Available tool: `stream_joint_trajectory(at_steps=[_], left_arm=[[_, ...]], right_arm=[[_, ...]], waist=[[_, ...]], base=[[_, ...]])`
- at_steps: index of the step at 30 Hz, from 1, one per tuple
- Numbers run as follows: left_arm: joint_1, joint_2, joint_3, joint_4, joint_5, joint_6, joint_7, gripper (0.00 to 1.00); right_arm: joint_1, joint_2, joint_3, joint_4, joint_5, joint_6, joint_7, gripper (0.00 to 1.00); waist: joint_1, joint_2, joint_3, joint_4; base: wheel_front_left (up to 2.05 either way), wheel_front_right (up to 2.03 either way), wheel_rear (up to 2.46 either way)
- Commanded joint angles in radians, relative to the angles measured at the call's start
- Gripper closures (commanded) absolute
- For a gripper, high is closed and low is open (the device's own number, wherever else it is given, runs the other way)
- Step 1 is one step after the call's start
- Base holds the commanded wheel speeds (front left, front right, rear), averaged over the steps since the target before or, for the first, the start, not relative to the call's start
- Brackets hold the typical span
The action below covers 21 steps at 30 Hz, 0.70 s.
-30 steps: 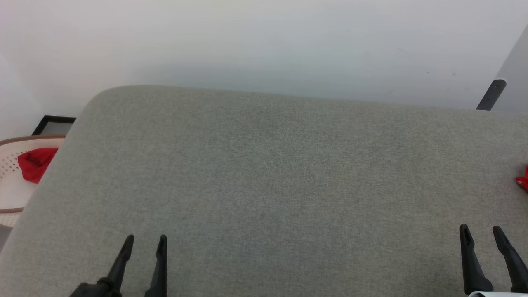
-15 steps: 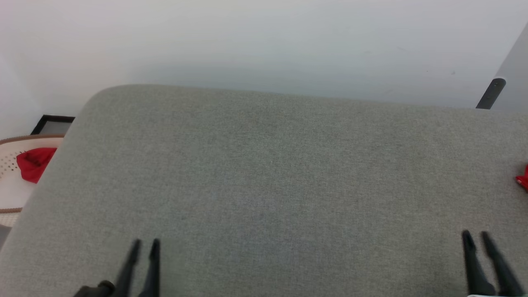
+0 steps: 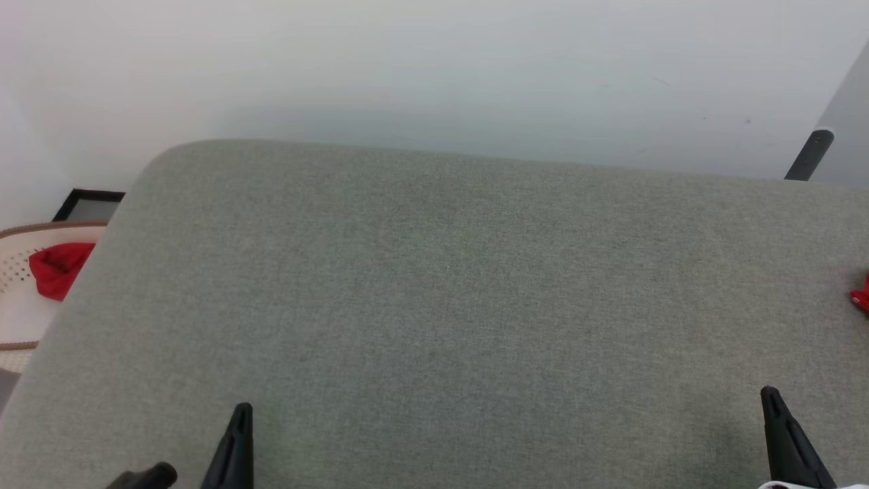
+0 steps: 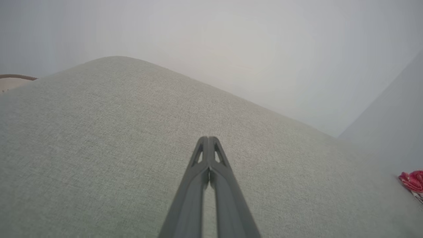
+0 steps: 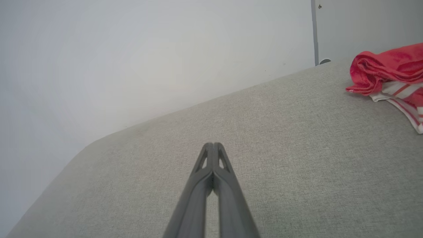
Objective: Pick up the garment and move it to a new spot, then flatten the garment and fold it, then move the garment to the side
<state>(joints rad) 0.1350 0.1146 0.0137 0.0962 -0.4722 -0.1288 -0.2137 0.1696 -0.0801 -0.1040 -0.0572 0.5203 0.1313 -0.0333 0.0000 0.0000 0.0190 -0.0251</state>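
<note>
My left end effector (image 3: 241, 415) and right end effector (image 3: 771, 401) hang over the table's (image 3: 434, 285) near edge, each with fingers pressed together, holding nothing. The garment (image 5: 385, 71) lies bunched at the table's right edge, well apart from both. I judge the pickup not yet begun. Next, my right end effector must spread, reach that edge and pinch the cloth.

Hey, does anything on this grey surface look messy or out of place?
Yes: the jersey lies crumpled in a heap at the right end of the grey surface, not spread flat, with striped trim sticking out underneath. A red cloth also sits bunched in the basket off the left end.
</note>
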Motion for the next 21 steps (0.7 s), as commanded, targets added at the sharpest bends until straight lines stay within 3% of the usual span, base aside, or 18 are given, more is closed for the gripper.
stream_joint_trajectory(at_steps=[1, 21], left_arm=[[-0.028, 0.004, 0.006, -0.009, -0.042, 0.000, 0.006, 1.00], [-0.088, -0.003, 0.017, 0.034, -0.348, -0.001, 0.081, 1.00]], right_arm=[[-0.027, -0.004, 0.000, -0.004, 0.041, 0.000, 0.004, 1.00], [-0.096, -0.001, 0.006, 0.077, 0.330, 0.000, 0.035, 1.00]], waist=[[0.0000, 0.0000, 0.000, 0.000], [0.0000, 0.0000, -0.003, 0.005]], base=[[0.00, 0.00, 0.00], [0.00, 0.00, 0.00]])
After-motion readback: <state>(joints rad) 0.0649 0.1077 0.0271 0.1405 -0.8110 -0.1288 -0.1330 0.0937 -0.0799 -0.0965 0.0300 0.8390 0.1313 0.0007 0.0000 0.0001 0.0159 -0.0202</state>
